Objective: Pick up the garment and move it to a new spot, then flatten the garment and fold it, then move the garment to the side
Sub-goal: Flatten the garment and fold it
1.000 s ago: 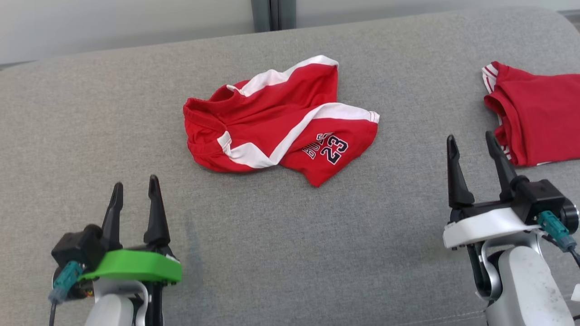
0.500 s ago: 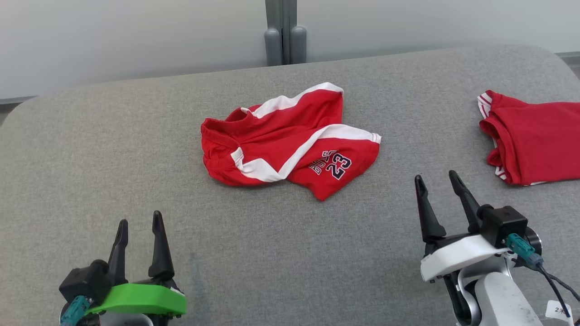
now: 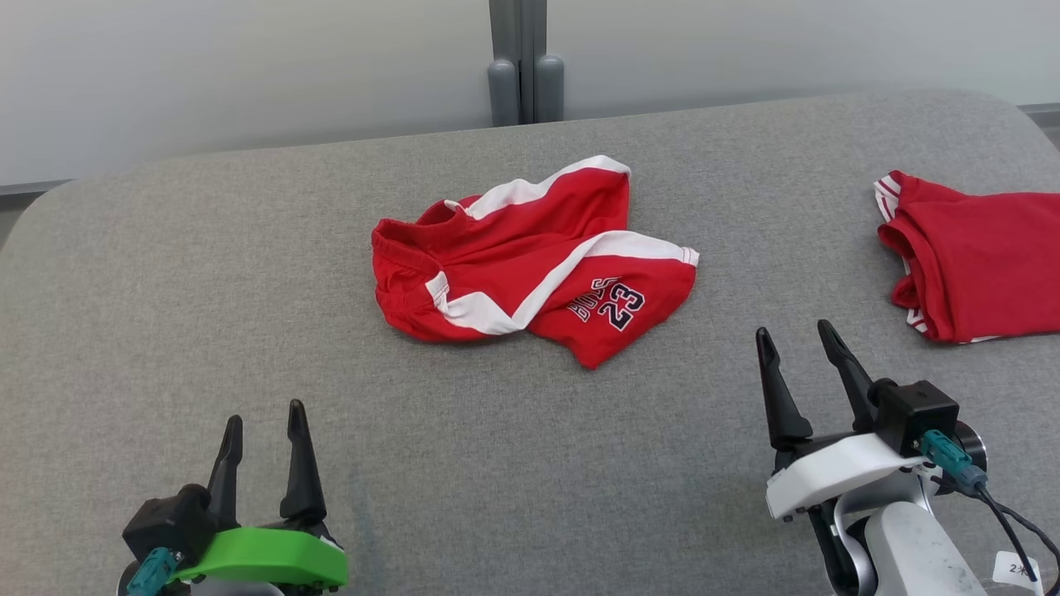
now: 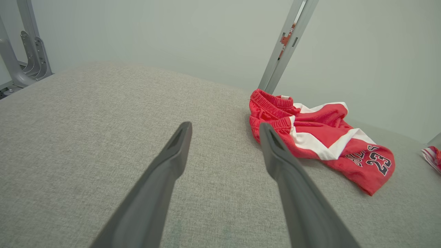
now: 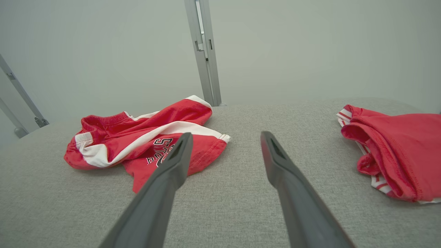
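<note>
Our left fingers [image 3: 300,472] and right fingers [image 3: 777,397] stand spread and empty over the counter [image 3: 207,290]. The crumpled red garment [image 3: 497,248] lies untouched at two o'clock from the left, ten from the right. We judge that pickup, flattening, folding and moving aside are all still to do.

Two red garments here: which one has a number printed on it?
The crumpled red shorts in the middle, with white stripes and a dark "23". The other red garment at the right edge shows no print, just thin striped trim.
</note>
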Tool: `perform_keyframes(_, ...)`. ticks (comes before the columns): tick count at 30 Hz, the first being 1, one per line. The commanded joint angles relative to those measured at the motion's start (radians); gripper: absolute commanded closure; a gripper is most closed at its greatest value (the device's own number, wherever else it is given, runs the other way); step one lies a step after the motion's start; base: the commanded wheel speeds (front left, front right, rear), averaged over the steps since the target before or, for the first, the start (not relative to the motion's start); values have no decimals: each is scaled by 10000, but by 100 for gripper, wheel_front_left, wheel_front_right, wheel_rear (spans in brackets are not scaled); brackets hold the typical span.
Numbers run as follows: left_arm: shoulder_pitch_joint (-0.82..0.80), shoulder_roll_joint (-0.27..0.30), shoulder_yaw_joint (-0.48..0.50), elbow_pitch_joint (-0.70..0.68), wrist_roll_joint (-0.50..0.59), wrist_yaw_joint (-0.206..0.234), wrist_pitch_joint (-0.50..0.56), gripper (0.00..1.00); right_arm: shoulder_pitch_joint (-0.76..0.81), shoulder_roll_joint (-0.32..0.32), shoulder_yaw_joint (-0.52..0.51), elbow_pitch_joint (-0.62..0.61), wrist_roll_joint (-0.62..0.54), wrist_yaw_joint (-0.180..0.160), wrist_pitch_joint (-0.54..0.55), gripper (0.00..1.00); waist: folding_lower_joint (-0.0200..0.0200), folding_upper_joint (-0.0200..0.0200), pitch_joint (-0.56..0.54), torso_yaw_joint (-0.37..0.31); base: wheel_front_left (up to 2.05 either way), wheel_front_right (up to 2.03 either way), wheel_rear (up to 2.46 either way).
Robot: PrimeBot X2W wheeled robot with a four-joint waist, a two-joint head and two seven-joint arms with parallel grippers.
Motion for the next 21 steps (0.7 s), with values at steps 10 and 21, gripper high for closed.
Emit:
perform_keyframes(10,-29,-8,101,111,260,-9,-31,0,-24,-24,-12,25,-74,-16,-27,0,0,-1,102,13,0,0,0)
perform_keyframes(21,-1811,476,-1092,574,1136,-515,868,0,-324,-22,10,-76,-87,-16,-26,0,0,-1,644,-152,0,0,0)
